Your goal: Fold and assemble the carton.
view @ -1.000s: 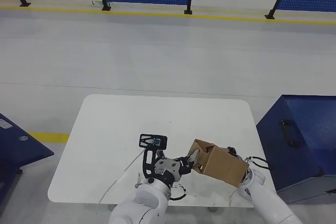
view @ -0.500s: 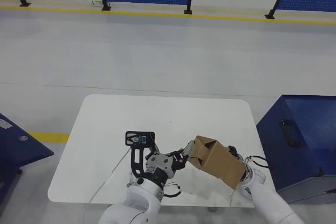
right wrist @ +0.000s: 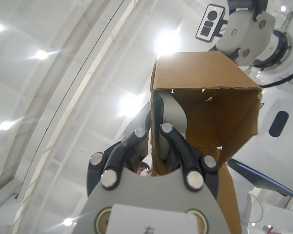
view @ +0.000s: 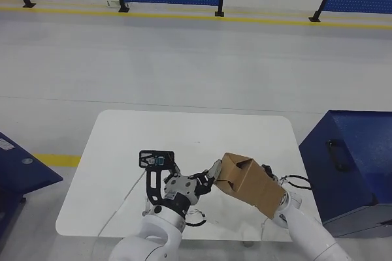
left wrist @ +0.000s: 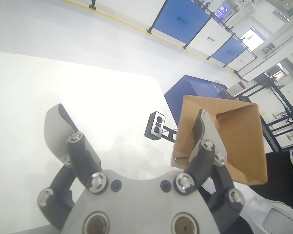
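A brown carton (view: 248, 183), opened into a tube, hangs tilted above the white table's (view: 150, 137) near right part. My right gripper (right wrist: 153, 113) is shut on one wall of the carton (right wrist: 205, 74), one finger inside and one outside. In the top view that arm comes in from the near right, under the carton. My left gripper (left wrist: 129, 113) is open beside the carton's (left wrist: 234, 142) left end, one finger (left wrist: 202, 127) lying against the folded end face. In the top view the left gripper (view: 206, 177) sits just left of the carton.
A blue bin (view: 359, 163) stands off the table's right edge and another blue unit (view: 6, 169) off the left. A thin white cable (view: 127, 202) runs over the near left of the table. The table's far half is bare.
The left arm has swung to the left, its wrist camera now further left. The carton has shifted slightly left and away with the right gripper still holding it.
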